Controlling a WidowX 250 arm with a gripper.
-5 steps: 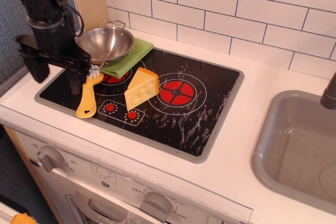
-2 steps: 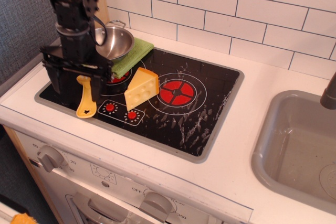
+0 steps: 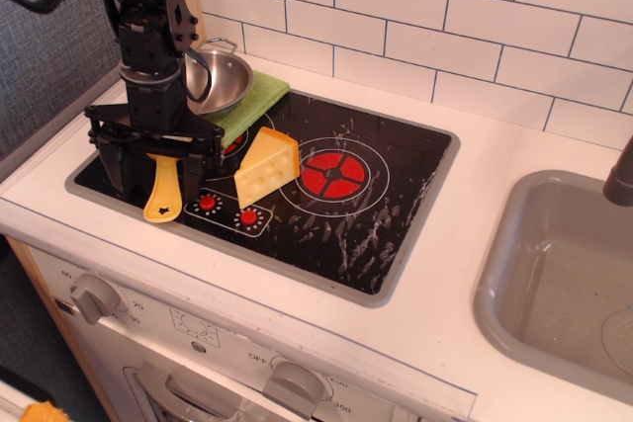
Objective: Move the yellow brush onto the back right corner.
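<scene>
Barely started here. The hob (image 3: 396, 234) has its back right corner (image 3: 420, 140) bare, so the whole carry is left. My gripper (image 3: 153, 177) is spread wide, straddling the yellow brush (image 3: 163, 190), which lies flat at the front left, beside the cheese (image 3: 267, 167).

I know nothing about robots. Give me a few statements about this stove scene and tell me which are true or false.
1. The pincer stands open over the brush. True.
2. The brush lies at the hob's back right corner. False: it lies at the front left.
3. The cheese sits in the sink. False: it is on the hob.
4. The bowl rests partly on a green cloth. True.
</scene>
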